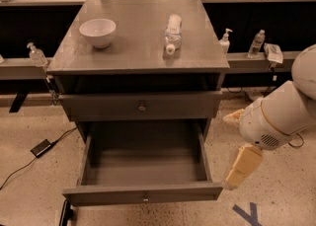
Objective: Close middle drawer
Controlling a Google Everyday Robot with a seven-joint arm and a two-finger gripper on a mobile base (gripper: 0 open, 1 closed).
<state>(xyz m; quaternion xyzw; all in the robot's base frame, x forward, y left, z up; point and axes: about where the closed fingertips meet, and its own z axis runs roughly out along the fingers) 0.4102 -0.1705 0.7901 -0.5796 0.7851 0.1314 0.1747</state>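
Single camera view, looking down on the cabinet. The middle drawer (143, 193) stands pulled far out toward the bottom of the frame, its plain grey box bare inside and its small round knob (145, 199) at the centre of the front panel near the lower edge. Above it the top drawer (113, 106) sits nearly flush. A white bowl (98, 31) and a clear bottle (173, 31) lying on its side rest on the cabinet top (138, 47). The gripper (243, 166) hangs at lower right, just beside the right front corner of the open drawer, below the white arm (284, 114); whether it touches that corner I cannot tell, but it is open. I judge the step in hand to be the approach: the closing push is not yet begun. To do it well, I would bring the gripper round in front of the panel, place it near the knob rather than at the corner, and press straight toward the top of the frame along the slides. A push at one corner may skew the box and bind it. I would drive slowly near the end, since a hard stop could set the bottle rolling.
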